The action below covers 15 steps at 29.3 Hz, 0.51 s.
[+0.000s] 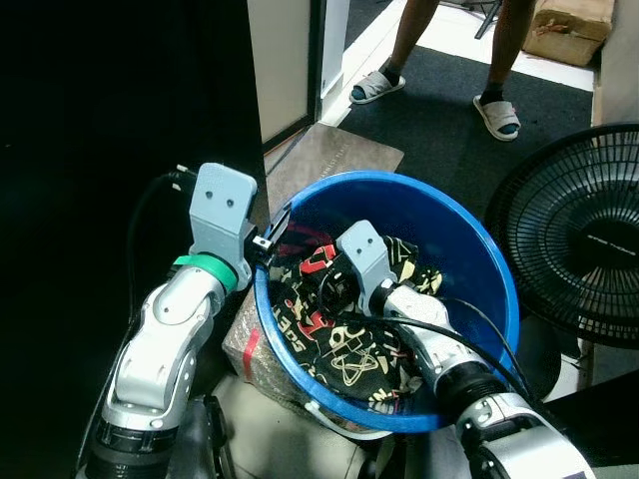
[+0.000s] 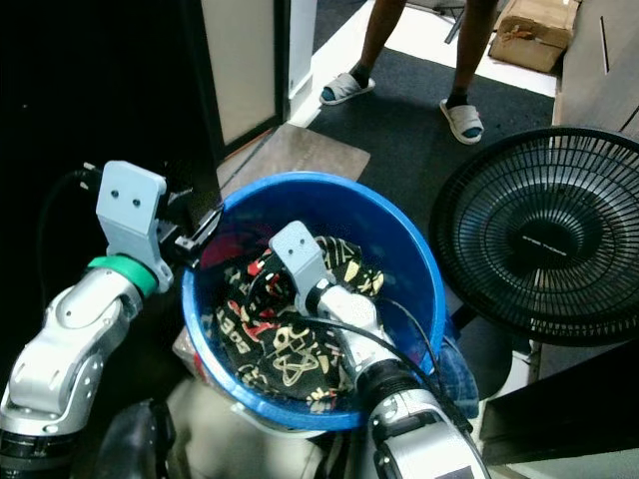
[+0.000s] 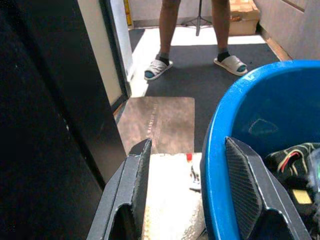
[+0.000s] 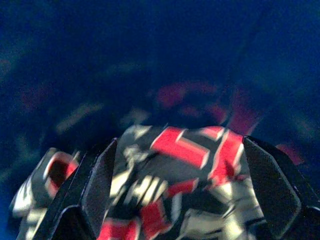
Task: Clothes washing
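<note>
Two grippers are seen at a blue plastic basin (image 1: 469, 249) that stands on a cardboard box (image 1: 243, 349) with red tape. The left gripper (image 3: 192, 187) is set over the basin's rim, one finger outside and one inside, with the fingers spread wide; whether they press the rim cannot be told. The right gripper (image 4: 175, 185) is lowered into the basin, its fingers wide apart on both sides of a black garment (image 1: 349, 354) with red and cream printed letters; these letters are too crumpled to be read. The garment lies inside the basin, at the bottom. A black fan (image 2: 544, 235) stands to the right of the basin. Beyond the basin a brown mat (image 1: 334, 160) is laid, and a person's feet in pale slippers (image 1: 377, 86) are seen on the dark floor.
</note>
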Motion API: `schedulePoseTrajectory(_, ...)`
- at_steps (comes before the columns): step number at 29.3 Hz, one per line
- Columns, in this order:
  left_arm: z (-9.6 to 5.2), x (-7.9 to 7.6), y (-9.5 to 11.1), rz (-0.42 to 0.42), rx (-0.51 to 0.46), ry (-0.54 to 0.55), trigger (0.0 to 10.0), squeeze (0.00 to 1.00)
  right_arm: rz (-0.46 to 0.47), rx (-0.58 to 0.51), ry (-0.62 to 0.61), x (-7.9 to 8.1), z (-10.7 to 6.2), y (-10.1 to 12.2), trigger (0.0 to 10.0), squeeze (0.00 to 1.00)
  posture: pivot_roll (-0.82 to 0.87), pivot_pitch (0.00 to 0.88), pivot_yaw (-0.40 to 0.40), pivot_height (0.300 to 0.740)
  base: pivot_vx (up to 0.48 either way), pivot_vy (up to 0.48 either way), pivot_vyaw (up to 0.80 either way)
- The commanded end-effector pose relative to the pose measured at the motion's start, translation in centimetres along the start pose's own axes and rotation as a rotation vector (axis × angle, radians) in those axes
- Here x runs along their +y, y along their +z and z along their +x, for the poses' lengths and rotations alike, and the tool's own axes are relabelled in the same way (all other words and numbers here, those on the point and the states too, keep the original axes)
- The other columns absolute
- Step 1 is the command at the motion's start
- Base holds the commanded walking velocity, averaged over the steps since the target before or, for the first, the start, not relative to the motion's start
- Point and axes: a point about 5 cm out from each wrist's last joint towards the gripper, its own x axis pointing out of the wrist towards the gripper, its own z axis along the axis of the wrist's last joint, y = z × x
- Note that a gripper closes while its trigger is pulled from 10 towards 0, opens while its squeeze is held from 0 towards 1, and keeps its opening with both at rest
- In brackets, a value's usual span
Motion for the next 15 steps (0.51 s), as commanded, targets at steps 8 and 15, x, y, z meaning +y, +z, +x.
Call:
schedulePoseTrajectory(8, 0.0, -1.9, -1.6, -0.039, 0.077, -0.070, 10.0, 0.00, 0.026, 0.269, 0.046, -0.1, -2.4, -4.8, 10.0, 0.00, 0.02, 0.249, 0.033, 0.470, 0.000, 0.000, 0.00)
schedulePoseTrajectory(15, 0.1, -2.6, -1.8, -0.052, 0.080, -0.096, 10.0, 0.00, -0.003, 0.424, 0.076, -0.9, -4.9, -7.5, 10.0, 0.00, 0.01, 0.253, 0.040, 0.470, 0.000, 0.000, 0.00)
